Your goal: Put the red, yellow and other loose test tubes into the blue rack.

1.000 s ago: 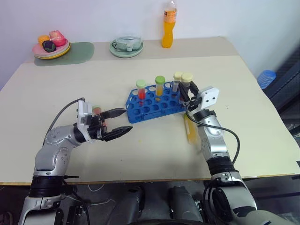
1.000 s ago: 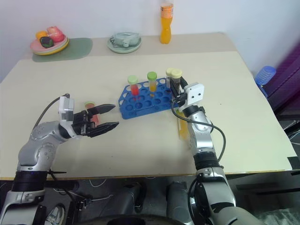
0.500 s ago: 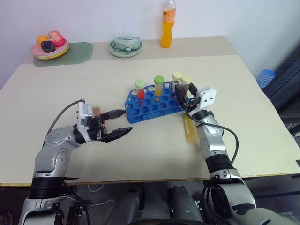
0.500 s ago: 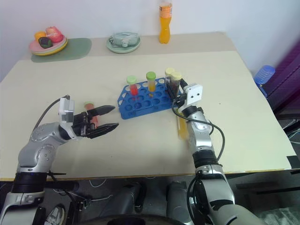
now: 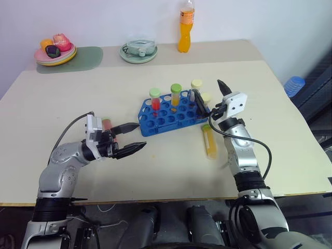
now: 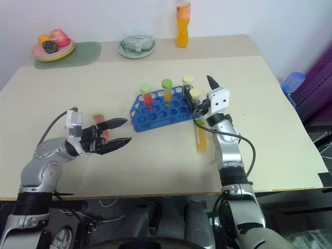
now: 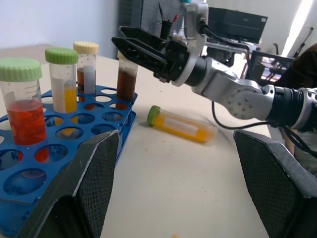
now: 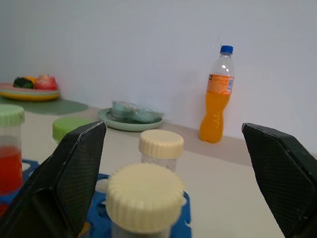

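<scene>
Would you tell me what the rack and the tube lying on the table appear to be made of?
The blue rack looks like moulded glossy plastic, going by its uniform colour and sheen. The lying tube appears to be clear plastic, since yellow-orange liquid shows through; its green cap is matte and opaque.

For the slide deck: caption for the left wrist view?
Four capped tubes stand in the blue rack; a yellow tube lies loose beside it, right end effector open above.

Beige table (image 5: 155, 171) against plain white wall (image 5: 104, 21), evenly lit. Far edge: green mat (image 5: 85, 57) with stacked plates of toy food (image 5: 56, 51), pale green dish (image 5: 139, 52), orange drink bottle (image 5: 186, 27). Blue object (image 5: 293, 85) off the right side. Dark clutter under front edge.
</scene>
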